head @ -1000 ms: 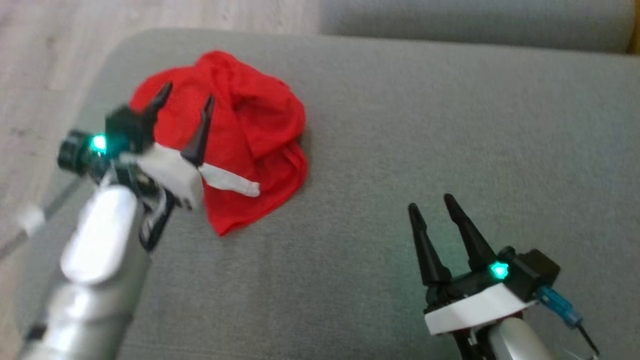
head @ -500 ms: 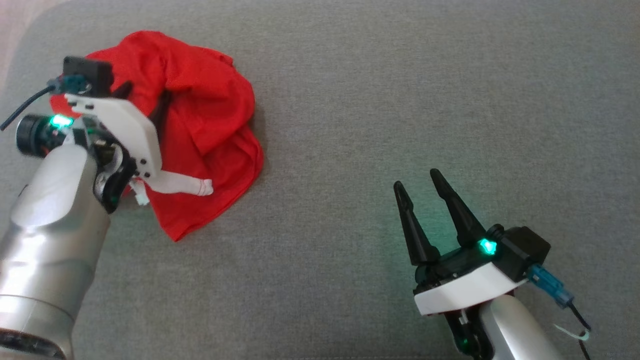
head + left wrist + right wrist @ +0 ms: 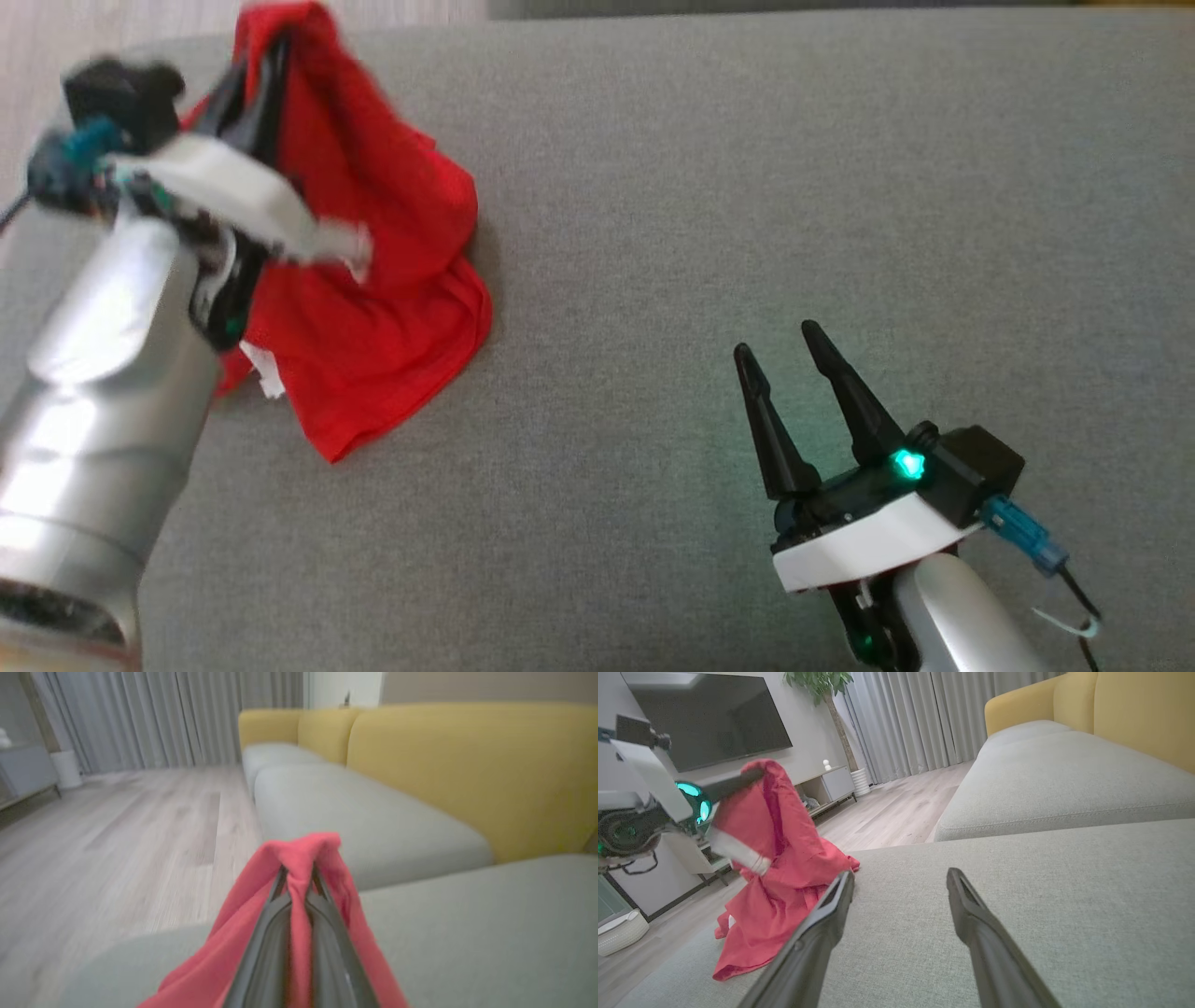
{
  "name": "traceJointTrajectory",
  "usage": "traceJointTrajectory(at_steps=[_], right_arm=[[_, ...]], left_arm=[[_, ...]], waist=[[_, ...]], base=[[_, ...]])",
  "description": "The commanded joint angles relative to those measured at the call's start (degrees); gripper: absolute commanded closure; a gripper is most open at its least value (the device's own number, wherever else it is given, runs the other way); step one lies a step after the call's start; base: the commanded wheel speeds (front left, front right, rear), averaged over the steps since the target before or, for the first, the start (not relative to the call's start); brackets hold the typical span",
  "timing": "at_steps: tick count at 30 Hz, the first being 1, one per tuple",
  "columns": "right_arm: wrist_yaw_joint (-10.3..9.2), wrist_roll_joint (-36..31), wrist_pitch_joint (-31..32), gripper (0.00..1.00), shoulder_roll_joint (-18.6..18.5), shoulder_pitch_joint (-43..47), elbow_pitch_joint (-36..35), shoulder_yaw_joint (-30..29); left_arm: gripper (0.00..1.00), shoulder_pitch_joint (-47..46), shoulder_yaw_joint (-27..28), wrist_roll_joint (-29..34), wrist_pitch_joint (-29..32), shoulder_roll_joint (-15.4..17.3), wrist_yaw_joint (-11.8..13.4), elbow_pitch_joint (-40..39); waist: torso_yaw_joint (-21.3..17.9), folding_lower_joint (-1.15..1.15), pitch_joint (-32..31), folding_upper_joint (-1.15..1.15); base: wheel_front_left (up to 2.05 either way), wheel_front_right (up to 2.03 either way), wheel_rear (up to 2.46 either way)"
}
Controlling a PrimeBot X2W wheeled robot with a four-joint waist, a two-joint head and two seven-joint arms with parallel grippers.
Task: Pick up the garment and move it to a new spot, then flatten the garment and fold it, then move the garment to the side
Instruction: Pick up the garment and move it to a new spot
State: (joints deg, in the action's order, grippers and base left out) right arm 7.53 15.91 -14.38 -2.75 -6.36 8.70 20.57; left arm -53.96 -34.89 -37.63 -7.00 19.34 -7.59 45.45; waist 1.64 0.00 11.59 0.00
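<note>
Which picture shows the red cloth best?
The right wrist view: it shows the red garment side-on, lifted at its top by the left tool, its lower part draped on the grey cushion. The head view sees it from above, blurred and partly behind the arm. The left wrist view shows the pinched fold.

Grey sofa seats (image 3: 373,812) with yellow backrests (image 3: 467,765), pale wood floor (image 3: 117,826), grey curtains (image 3: 163,718), dark television (image 3: 705,718) on wall

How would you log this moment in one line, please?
phase: pick-up | left gripper: shut on red garment | right gripper: open, empty | garment top raised, hem on grey cushion
</note>
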Motion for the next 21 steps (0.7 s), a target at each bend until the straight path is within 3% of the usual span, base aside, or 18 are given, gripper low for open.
traceJointTrajectory(at_steps=[1, 6, 12, 21], right_arm=[[-0.04, 0.4, -0.6, 0.0, -0.1, -0.6, -1.4, 1.5], [-0.04, 0.8, -0.6, 0.0, -0.1, 0.3, -1.1, 1.9], [-0.04, 1.9, -0.6, 0.0, -0.1, 0.7, -1.6, 2.2], [-0.04, 3.8, -0.6, 0.0, -0.1, -0.2, -2.8, 3.9]], left_arm=[[1.0, -4.2, 1.6, -0.7, -1.7, 2.0, 0.1, -2.5], [1.0, -6.6, -0.8, -2.8, -4.9, 0.9, 0.1, -7.6], [1.0, -7.6, -4.5, -5.2, -3.5, -0.6, 0.1, -13.4], [1.0, -7.9, -7.6, -4.6, -0.8, -3.9, 1.6, -17.6]], waist=[[-0.1, 0.0, -1.1, 0.0], [-0.9, 0.0, -3.7, 0.0], [-3.5, 0.0, -5.0, 0.0], [-12.0, 0.0, -3.0, 0.0]], base=[[0.0, 0.0, 0.0], [0.0, 0.0, 0.0], [0.0, 0.0, 0.0], [0.0, 0.0, 0.0]])
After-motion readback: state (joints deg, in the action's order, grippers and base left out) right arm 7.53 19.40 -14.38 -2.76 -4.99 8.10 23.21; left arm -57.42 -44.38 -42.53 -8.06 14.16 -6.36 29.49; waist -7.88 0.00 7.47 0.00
